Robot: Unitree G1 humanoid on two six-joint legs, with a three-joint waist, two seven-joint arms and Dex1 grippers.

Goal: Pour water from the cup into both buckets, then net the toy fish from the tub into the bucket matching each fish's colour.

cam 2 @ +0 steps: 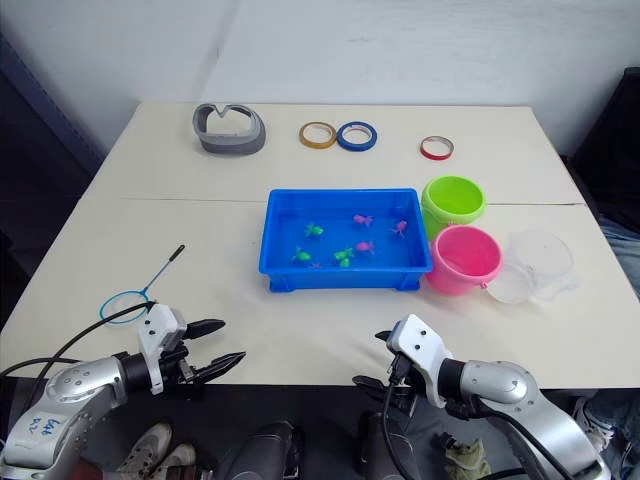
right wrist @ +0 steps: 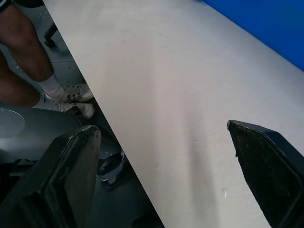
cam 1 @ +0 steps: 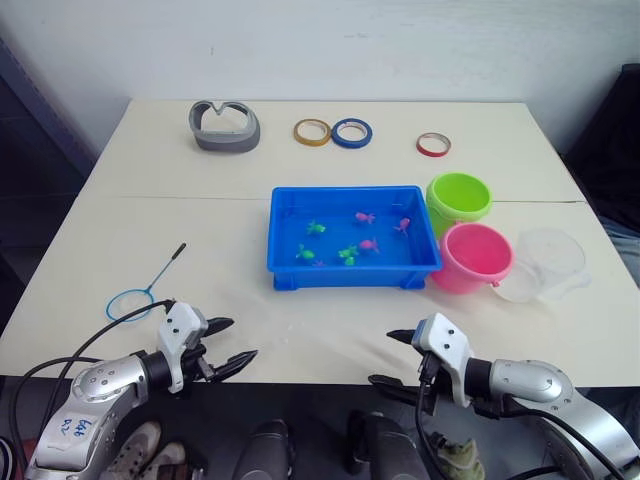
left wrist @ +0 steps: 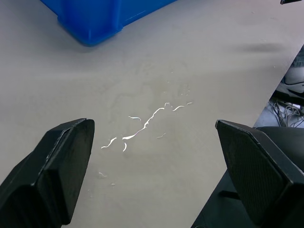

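The clear cup (cam 1: pixel 545 264) stands at the right of the frame, touching the pink bucket (cam 1: pixel 472 257) on that bucket's right side; whether it holds water cannot be told. The lime green bucket (cam 1: pixel 458 200) sits just above the pink one, and both press against the right end of the blue tub (cam 1: pixel 286 268) at the centre. Green and pink toy fish (cam 1: pixel 348 255) lie scattered inside the tub. The net (cam 1: pixel 132 303) rests flat on the table (cam 1: pixel 180 200) at lower left, its stick pointing up and right. In the lower left the left gripper (cam 1: pixel 228 345) hangs at the table's near edge with fingers spread wide, holding nothing; the right gripper (cam 1: pixel 393 358), lower centre-right, is likewise wide and empty. Along the top lie a grey holder (cam 1: pixel 225 127) and three tape rings (cam 1: pixel 351 132).
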